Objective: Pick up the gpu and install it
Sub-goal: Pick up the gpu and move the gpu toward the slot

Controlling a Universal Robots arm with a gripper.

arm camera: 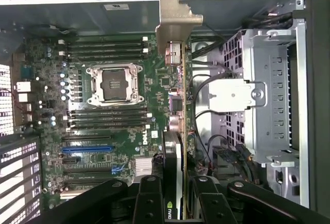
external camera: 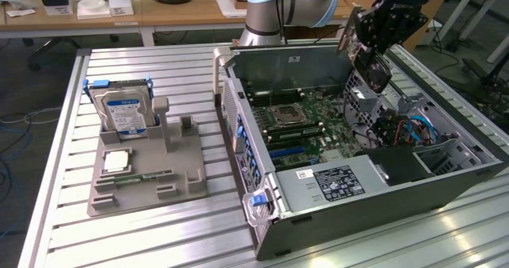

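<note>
Above the open case (external camera: 382,217), gripper (external camera: 378,41) holds gpu (external camera: 371,71) edgewise.

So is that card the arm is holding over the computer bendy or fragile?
Probably stiff: the gpu hangs straight from the gripper without sagging. Likely fragile, since bare circuitry shows along its edge. Thin, gripped at one end, it might twist if bumped against the case.

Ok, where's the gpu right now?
The gpu hangs in the hand over the open computer case, at the exterior view's upper right, above the motherboard beside the drive cage.
</note>
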